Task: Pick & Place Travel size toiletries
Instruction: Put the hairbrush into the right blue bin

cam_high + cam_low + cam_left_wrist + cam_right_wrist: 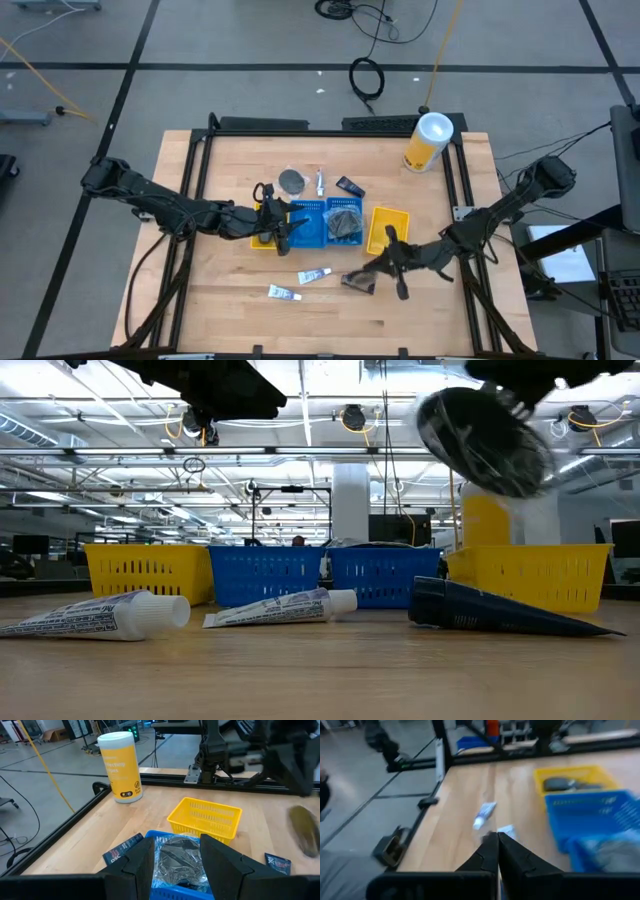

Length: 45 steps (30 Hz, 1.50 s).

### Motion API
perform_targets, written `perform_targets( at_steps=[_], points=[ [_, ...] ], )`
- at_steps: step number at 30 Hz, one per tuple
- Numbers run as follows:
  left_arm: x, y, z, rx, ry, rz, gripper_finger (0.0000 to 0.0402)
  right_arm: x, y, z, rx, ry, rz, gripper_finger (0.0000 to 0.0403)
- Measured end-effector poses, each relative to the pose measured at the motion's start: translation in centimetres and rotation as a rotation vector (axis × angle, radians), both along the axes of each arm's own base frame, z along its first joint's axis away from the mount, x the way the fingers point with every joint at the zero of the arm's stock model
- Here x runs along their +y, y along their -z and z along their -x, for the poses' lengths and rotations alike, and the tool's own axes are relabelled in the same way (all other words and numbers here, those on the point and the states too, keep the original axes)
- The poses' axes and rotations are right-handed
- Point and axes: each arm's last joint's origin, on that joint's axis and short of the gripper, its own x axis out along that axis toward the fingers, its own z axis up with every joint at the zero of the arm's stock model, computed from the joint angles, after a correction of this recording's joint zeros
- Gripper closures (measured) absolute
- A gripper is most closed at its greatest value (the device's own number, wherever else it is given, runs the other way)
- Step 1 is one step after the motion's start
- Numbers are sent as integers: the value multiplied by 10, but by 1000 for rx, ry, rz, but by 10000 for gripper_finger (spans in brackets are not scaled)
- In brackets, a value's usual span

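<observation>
My right gripper (393, 258) hovers near the table's near side, just in front of the right yellow bin (388, 228), and is shut (496, 837). A round grey-black wrapped bundle (485, 440) hangs in the air under it, blurred in the left wrist view (304, 830). Below it a dark navy packet (358, 282) lies flat on the table beside two white tubes (313, 275) (283, 292). My left gripper (280, 228) is open (177, 842) over the bins' left end. Ahead of it a second wrapped bundle (177, 857) lies in the blue bin (322, 222). My right gripper holds the round bundle from above by its upper rim (515, 395). The bundle hangs tilted below the fingers, lifted clear of the table. The spot where the fingers meet the wrap is cut off at the low view's top and hidden in the right wrist view.
On the far side of the bins lie a round grey bundle (291, 180), a white tube (320, 182) and a navy packet (350, 186). The yellow canister (428, 140) stands at the far right corner. A left yellow bin (575, 775) holds a grey item. Bare wood lies along the near edge.
</observation>
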Motion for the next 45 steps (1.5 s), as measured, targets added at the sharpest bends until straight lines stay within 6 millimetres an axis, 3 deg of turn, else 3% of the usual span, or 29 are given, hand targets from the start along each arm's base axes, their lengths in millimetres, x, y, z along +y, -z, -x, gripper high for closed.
perform_targets(
  at_steps=[18, 30, 39, 45],
  points=[
    [0, 0, 0, 0, 0, -1, 243, -74, -9, -20, -12, 253, 165, 403],
    [0, 0, 0, 4, 1, -13, 243, -89, 15, -36, 87, 306, 216, 403],
    [0, 0, 0, 1, -1, -6, 243, -100, 12, -41, 52, 309, 231, 403],
    [0, 0, 0, 1, -2, -6, 243, -106, 9, -41, 30, 399, 324, 403]
  ],
)
